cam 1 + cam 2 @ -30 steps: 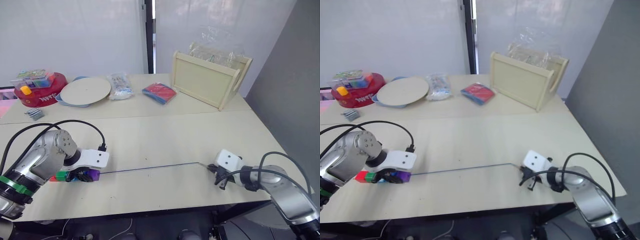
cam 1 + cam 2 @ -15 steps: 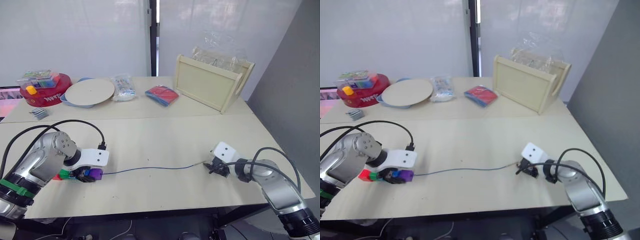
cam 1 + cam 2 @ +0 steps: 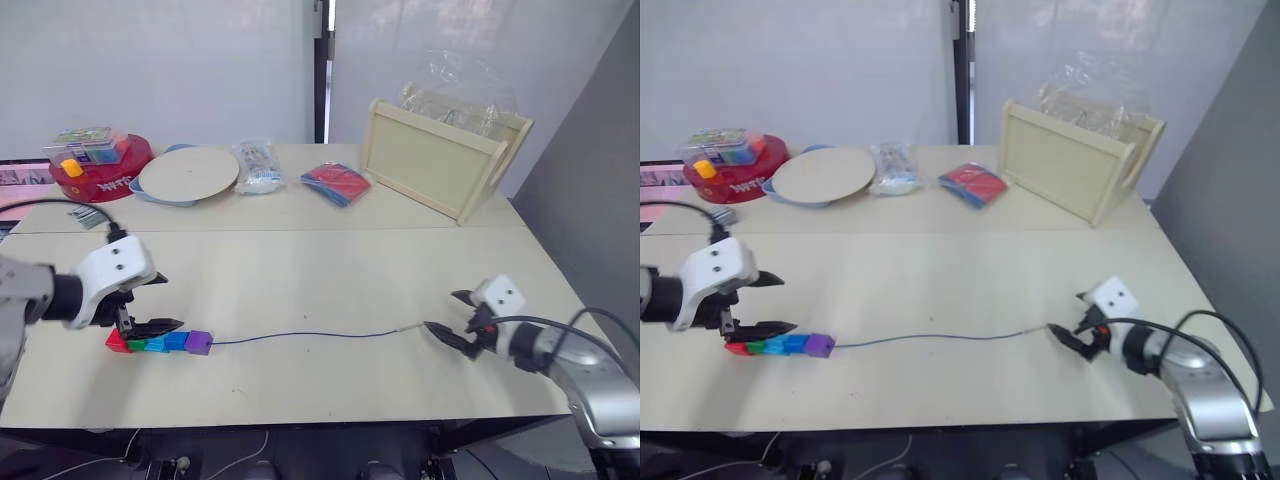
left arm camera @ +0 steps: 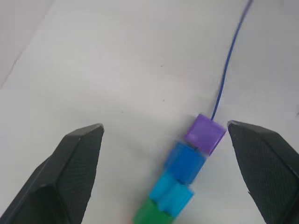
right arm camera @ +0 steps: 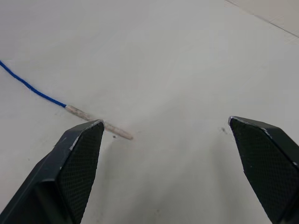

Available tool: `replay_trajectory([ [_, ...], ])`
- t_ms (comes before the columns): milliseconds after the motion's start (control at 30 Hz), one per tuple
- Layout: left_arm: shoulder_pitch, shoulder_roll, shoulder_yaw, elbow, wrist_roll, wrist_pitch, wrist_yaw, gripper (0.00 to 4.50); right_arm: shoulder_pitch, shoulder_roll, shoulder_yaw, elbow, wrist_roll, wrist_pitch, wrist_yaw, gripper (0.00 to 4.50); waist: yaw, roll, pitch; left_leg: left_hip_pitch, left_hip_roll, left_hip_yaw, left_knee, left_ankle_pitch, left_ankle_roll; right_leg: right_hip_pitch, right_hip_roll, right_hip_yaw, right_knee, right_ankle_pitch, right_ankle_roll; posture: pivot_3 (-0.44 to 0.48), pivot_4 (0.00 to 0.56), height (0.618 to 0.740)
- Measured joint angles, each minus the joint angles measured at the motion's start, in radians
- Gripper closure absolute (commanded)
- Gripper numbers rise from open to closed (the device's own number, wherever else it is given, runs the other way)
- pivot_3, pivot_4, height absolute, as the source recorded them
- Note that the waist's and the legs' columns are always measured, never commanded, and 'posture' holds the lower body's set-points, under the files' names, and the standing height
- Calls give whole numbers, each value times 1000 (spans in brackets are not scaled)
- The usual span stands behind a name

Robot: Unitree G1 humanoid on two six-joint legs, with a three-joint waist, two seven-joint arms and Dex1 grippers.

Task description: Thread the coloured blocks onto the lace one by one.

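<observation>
Table [image 3: 330, 270] carries the lace [image 3: 300, 335], lying slack near the front edge and running from the blocks toward the right gripper [image 3: 447, 318]. Left gripper [image 3: 155, 303]: fingers spread wide, holding nothing, over the block row. Right gripper: fingers spread, empty, the lace's pale tip [image 5: 98, 123] lying free between them. Coloured blocks [image 3: 158, 343] sit threaded in a touching row: red, green, two blue, purple.

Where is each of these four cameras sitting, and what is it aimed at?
Left eye, right eye: on the head, looking down over the table; both arms show, the lace between them.
Left wrist: looks along the open left end effector at the coloured blocks.
Right wrist: looks along the open right end effector at the lace's pale tip.
Shared: all four show the lace.
</observation>
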Motion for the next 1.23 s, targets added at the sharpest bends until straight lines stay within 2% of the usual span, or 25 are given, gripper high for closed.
replay_trajectory([
  [167, 222, -166, 280, -15, -75, -69, 77, 38, 73, 40, -123, -11, 110, 32, -17, 0, -3, -1, 0, 2, 0, 1, 0, 0, 0, 1, -1, 1, 1, 0, 0, 0, 150, 740],
  [267, 351, -186, 395, 47, -167, -72, 40, 38, 119, 44, -182, 10, 154, 29, -9, 0, -1, -1, 0, 3, 0, 1, 0, 0, 0, 2, -1, 1, 0, 0, 0, 0, 150, 740],
  [400, 419, -223, 485, 151, -237, -151, 54, 38, 156, 49, -210, 43, 183, -4, 25, 0, 5, -1, 0, 6, -2, 1, 0, 0, 0, 5, -3, 1, 0, 0, 0, 0, 150, 740],
  [567, 516, -252, 495, 344, -246, -329, 53, 38, 205, 44, -212, 146, 190, -56, 77, 0, -1, -1, 0, 12, -1, 1, -4, 0, -1, 10, -3, 1, -3, 0, 0, 0, 150, 740],
  [667, 542, -258, 461, 415, -242, -419, 66, 38, 225, 44, -210, 183, 189, -103, 98, 0, 0, -1, 0, 14, -1, 1, -4, 0, -1, 14, -3, 1, -4, 0, 0, 0, 150, 740],
  [1233, 593, -261, 346, 362, -296, -476, 179, 38, 222, 35, -203, 240, 173, -163, 115, 0, -1, -3, -1, 17, -1, 2, -5, -1, -1, 16, -3, 1, -5, 0, 0, 0, 150, 740],
])
